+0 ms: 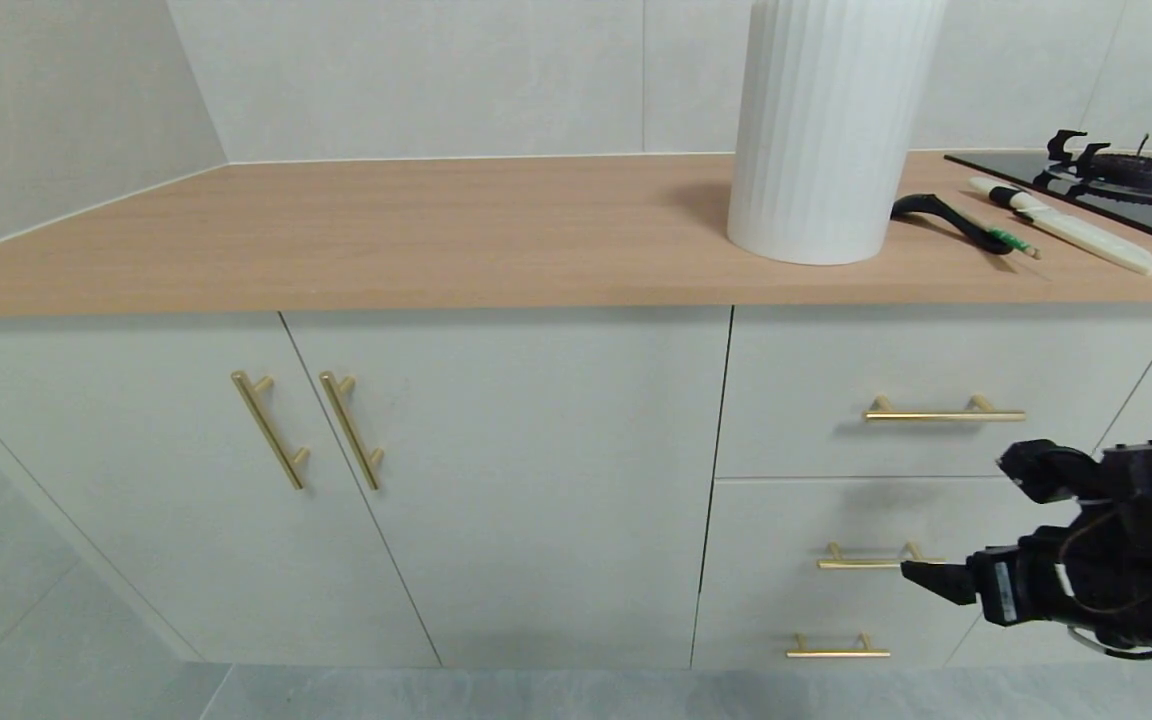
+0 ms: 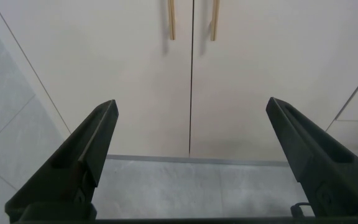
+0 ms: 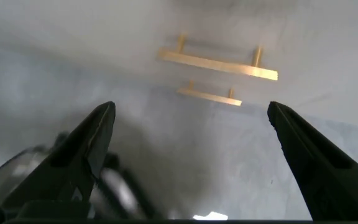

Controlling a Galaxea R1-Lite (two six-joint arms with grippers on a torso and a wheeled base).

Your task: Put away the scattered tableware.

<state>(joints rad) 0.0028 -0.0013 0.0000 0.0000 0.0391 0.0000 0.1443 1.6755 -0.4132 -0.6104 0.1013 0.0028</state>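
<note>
- We judge the step in hand to be opening a drawer. Nothing is picked up yet, and our right gripper (image 1: 956,516) hovers at four o'clock before the drawer fronts. Its fingers are spread wide and empty, just beside the middle drawer handle (image 1: 871,560).
- Our left gripper (image 2: 191,104) also has its fingers wide apart and holds nothing. It faces the cupboard doors (image 2: 191,74) low down, near the floor (image 2: 191,190).
- The tableware lies on the bench (image 1: 386,230) at two o'clock. A white knife (image 1: 1066,225) and a black-handled tool (image 1: 946,220) sit near each other but apart, between a tall white ribbed container (image 1: 826,130) and the stove (image 1: 1136,180).
- The next move probably calls for lining the fingers around the thin handle bar, closing on it, and pulling straight out. A skewed pull could slip off the bar.
- The bench is smooth, pale wood. From nine to twelve o'clock it meets plain grey tiled walls (image 1: 416,70), and below it are pale fronts with brass bar handles.
</note>
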